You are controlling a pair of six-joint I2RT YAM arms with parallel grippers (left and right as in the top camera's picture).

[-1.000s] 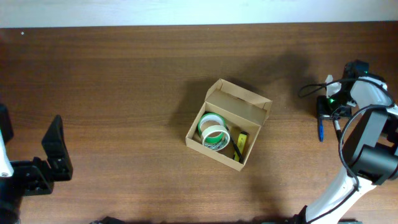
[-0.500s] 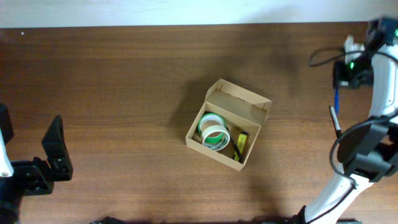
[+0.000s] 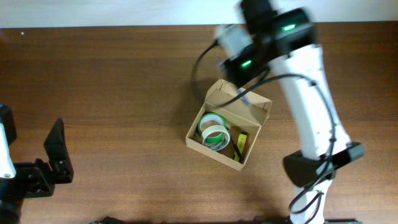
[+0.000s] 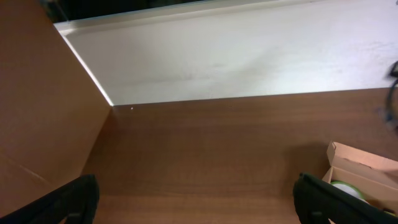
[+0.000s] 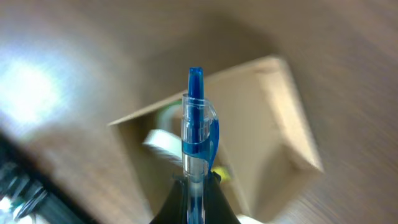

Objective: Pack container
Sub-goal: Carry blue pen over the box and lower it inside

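Note:
The container (image 3: 252, 102) is an open tan cardboard box at the table's middle, its flap lid standing up at the far side. Inside lie green and white tape rolls (image 3: 212, 132) and a yellow-black item (image 3: 241, 143). My right gripper (image 3: 244, 84) hangs above the box's far edge, shut on a blue pen (image 5: 196, 124) that points toward the box (image 5: 280, 118) in the blurred right wrist view. My left gripper (image 3: 55, 155) is open and empty at the table's left front; its view shows the box's corner (image 4: 360, 163) at far right.
The brown table (image 3: 112, 93) ends at a white strip along the far edge (image 4: 236, 62). A brown cardboard surface (image 4: 37, 124) fills the left of the left wrist view. The right arm's white links (image 3: 314, 118) cross above the table right of the box.
My right arm has swung from the far right edge of the table leftward to above the box, carrying the blue pen. The left arm has stayed put.

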